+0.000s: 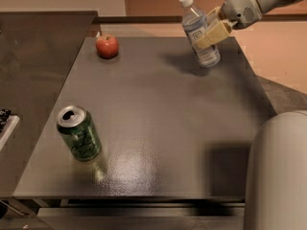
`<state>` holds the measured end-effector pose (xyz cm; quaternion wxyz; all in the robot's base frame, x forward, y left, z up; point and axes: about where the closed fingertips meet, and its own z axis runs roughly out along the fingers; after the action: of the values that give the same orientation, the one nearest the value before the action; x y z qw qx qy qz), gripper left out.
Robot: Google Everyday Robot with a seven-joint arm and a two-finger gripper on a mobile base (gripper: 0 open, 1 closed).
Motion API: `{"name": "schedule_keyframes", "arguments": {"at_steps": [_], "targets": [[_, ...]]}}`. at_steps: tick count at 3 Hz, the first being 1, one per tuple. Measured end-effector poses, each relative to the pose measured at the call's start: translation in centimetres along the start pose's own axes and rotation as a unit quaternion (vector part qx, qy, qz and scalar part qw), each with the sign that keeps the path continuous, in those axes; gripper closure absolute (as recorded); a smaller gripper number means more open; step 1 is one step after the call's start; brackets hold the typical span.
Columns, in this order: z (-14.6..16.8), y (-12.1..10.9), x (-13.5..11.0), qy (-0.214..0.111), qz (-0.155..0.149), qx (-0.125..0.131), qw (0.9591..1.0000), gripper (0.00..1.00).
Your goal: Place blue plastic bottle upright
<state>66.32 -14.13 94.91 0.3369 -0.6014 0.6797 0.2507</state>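
The dark table [163,128] fills most of the view, and the robot's pale rounded body [278,176] blocks its near right corner. The arm [254,1] reaches in from the upper right, over the far right part of the table.

The blue plastic bottle [196,28] hangs there in the gripper [211,35]. The tan fingers [217,31] are clamped across its middle from the right side. That grip probably leaves the base free to meet the surface first. The bottle's long axis is close to vertical but not true. The white cap [186,0] points up and leans left, and the base sits lower and further right. The base is at or just above the table, and I cannot tell whether it touches. I judge it needs a little more righting before it can stand alone.

The green can [79,133] stands upright near the front left, well apart from the bottle. The red apple [107,46] rests at the far left, also well clear, so neither crowds the landing spot.
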Motion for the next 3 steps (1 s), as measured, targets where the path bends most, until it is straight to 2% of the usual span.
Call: {"name": "schedule_keyframes", "arguments": {"at_steps": [3], "targets": [[0.3, 2.6, 1.3, -0.073, 0.032, -0.014, 0.9967, 1.0]]}}
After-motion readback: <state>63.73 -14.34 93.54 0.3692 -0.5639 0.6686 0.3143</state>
